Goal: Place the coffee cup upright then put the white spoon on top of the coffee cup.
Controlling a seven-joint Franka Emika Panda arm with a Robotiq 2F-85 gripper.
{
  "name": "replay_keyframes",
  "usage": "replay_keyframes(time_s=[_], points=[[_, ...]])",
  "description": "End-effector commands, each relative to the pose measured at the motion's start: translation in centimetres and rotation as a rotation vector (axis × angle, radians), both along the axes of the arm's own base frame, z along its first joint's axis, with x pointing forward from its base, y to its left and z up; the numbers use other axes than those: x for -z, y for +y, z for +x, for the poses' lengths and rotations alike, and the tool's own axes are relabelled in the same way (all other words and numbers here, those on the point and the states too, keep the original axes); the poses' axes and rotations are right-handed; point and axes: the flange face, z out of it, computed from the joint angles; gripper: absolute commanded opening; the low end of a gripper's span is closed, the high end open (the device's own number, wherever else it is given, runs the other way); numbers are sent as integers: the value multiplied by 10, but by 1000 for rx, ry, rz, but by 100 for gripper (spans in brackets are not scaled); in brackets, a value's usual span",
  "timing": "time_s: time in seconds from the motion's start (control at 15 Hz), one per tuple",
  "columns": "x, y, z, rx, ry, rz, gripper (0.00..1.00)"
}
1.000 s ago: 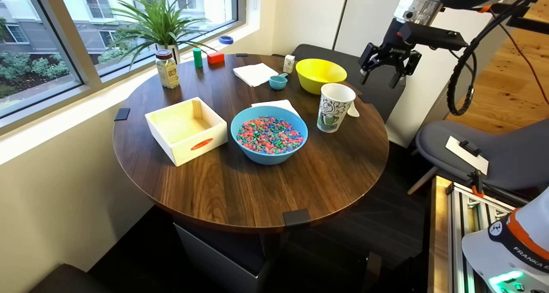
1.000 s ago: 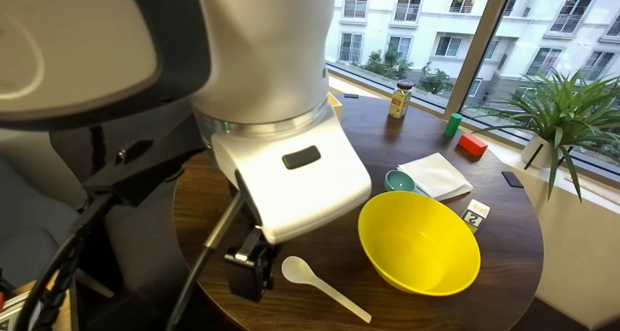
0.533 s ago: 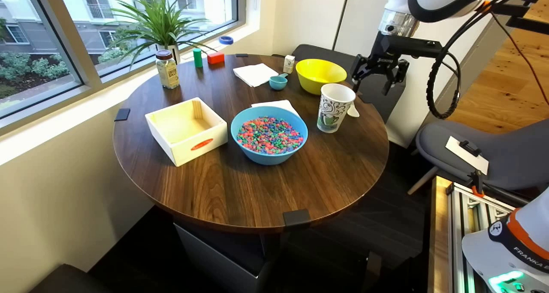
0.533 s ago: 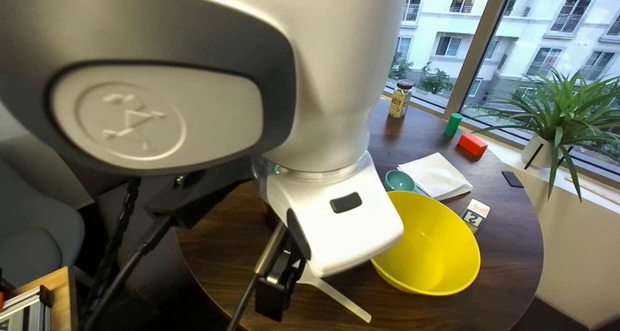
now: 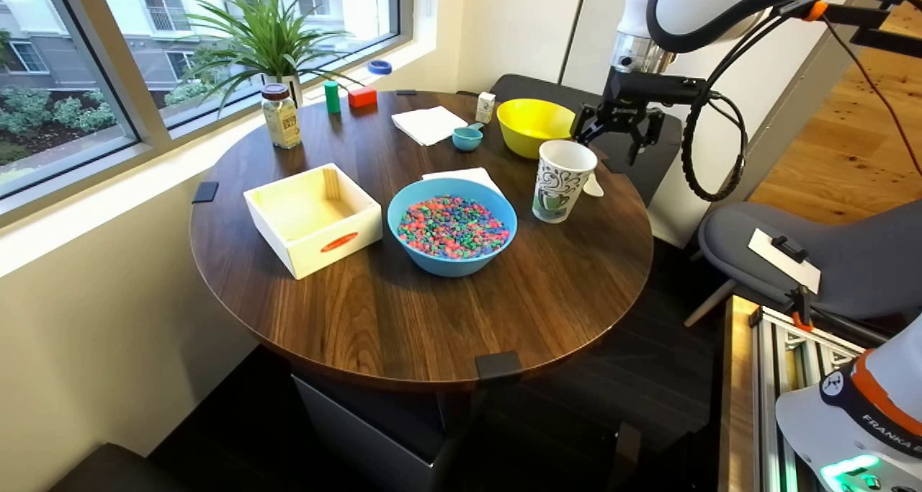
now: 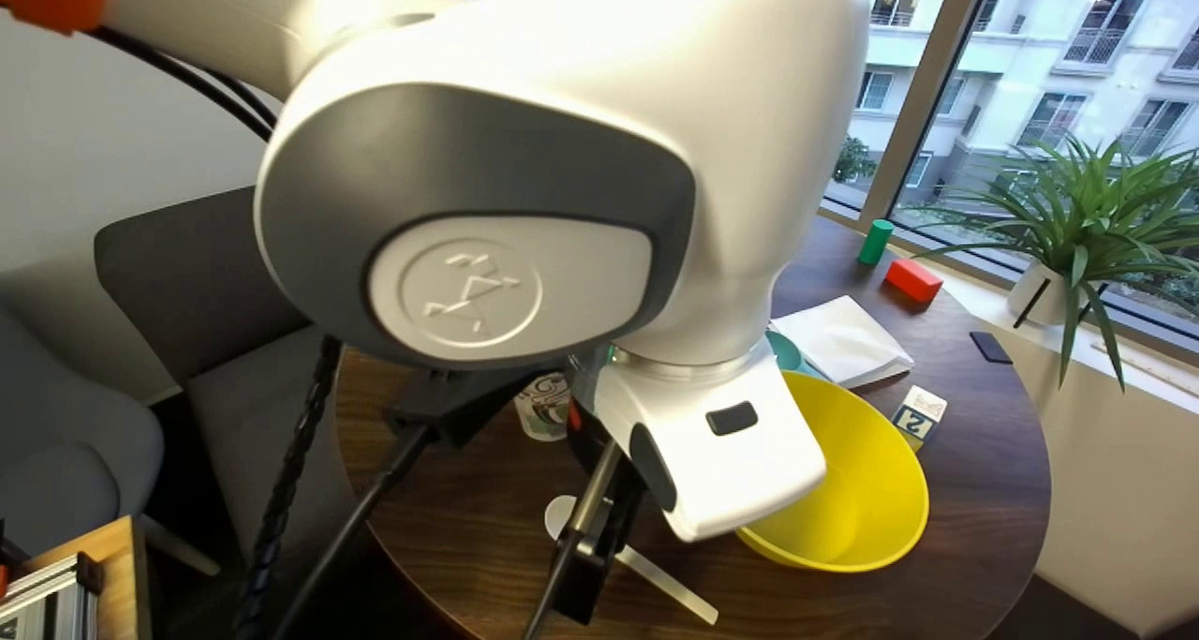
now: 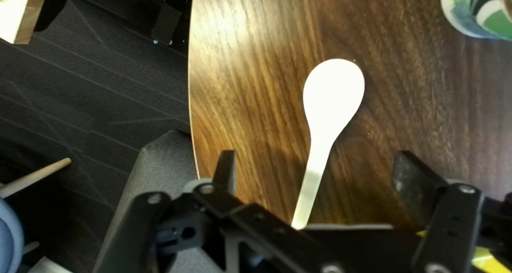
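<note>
The coffee cup (image 5: pixel 561 182), white with grey swirls and green print, stands upright on the table. It is partly hidden by the arm in an exterior view (image 6: pixel 543 408), and its base shows at the top right of the wrist view (image 7: pixel 478 15). The white spoon (image 7: pixel 334 93) lies flat on the wood beside the cup. Its bowl peeks out behind the cup in an exterior view (image 5: pixel 593 186), and the arm covers its middle in an exterior view (image 6: pixel 667 586). My gripper (image 5: pixel 606 150) is open and empty above the spoon, its fingers on either side of the handle in the wrist view (image 7: pixel 314 165).
A yellow bowl (image 5: pixel 534 124) stands close to the gripper. A blue bowl (image 5: pixel 452 258) of coloured bits and a wooden box (image 5: pixel 338 243) stand on the table. A teal scoop (image 5: pixel 467 139), napkins (image 5: pixel 430 125) and a letter block (image 5: pixel 485 107) lie behind. The table edge (image 7: pixel 191 105) is near the spoon.
The open gripper has moved left and somewhat lower in an exterior view, toward the space over the spoon. The arm has shifted right in an exterior view. The cup and spoon have not moved.
</note>
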Motion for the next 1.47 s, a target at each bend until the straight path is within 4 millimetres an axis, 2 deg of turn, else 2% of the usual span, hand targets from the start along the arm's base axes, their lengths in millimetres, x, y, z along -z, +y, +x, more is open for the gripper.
replay_keyframes(time_s=[0.0,0.27,0.4,0.47,0.6,0.67,0.8,0.87,0.93,1.0,1.07,1.13,1.2,1.27,1.4], points=[[9,0,10,22,25,-13,100],[18,2,15,23,35,-15,98],[23,3,16,21,44,-17,94],[24,4,16,21,47,-16,88],[28,5,17,20,53,-17,84],[29,5,17,22,56,-18,76],[31,5,17,23,59,-21,74],[31,5,17,23,60,-23,67],[32,5,17,22,61,-25,66],[32,5,17,21,62,-26,59],[32,4,17,20,63,-30,42],[32,4,17,20,63,-33,34],[32,3,16,19,64,-36,34],[32,3,16,17,65,-41,28],[32,3,16,14,65,-47,11]])
